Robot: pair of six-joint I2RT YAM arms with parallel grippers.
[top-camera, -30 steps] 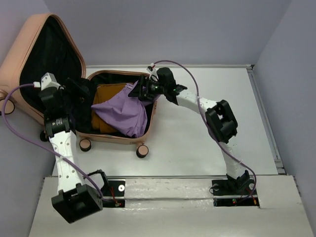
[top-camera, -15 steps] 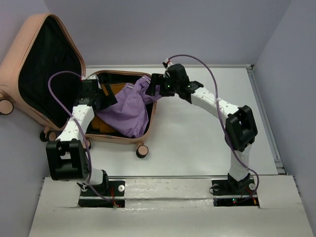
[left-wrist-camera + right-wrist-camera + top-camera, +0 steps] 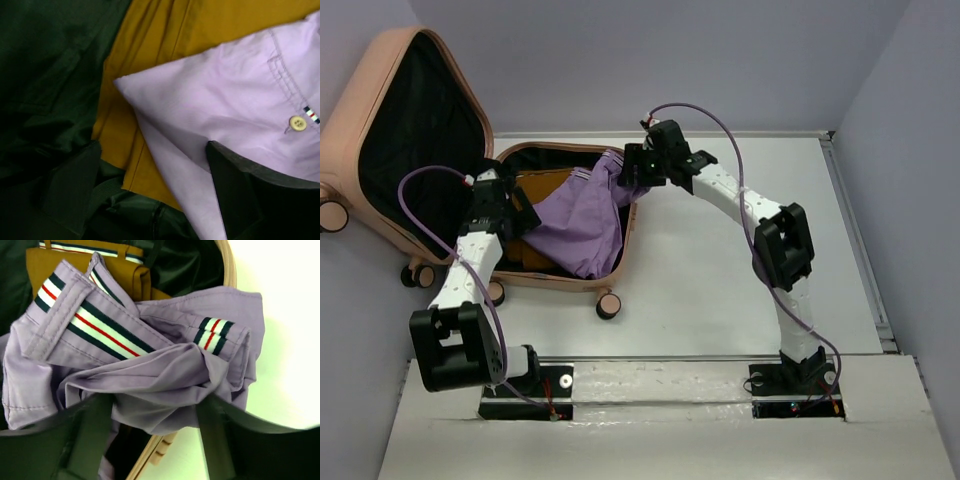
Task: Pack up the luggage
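The luggage [image 3: 355, 130] lies open, far left on the bench [image 3: 720, 260]. Left jaws spread. Right jaws straddle the lilac garment [image 3: 582, 215] bunched over the right rim, and we cannot tell whether they grip it. We tuck it inside.

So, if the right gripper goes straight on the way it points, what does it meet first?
Probably the bunched lilac garment at the rim of the luggage; it lies just ahead of the right gripper.

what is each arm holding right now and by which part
Left jaws are open, holding nothing. Right jaws straddle the purple garment at its bunched striped waistband, but whether they grip it cannot be told.
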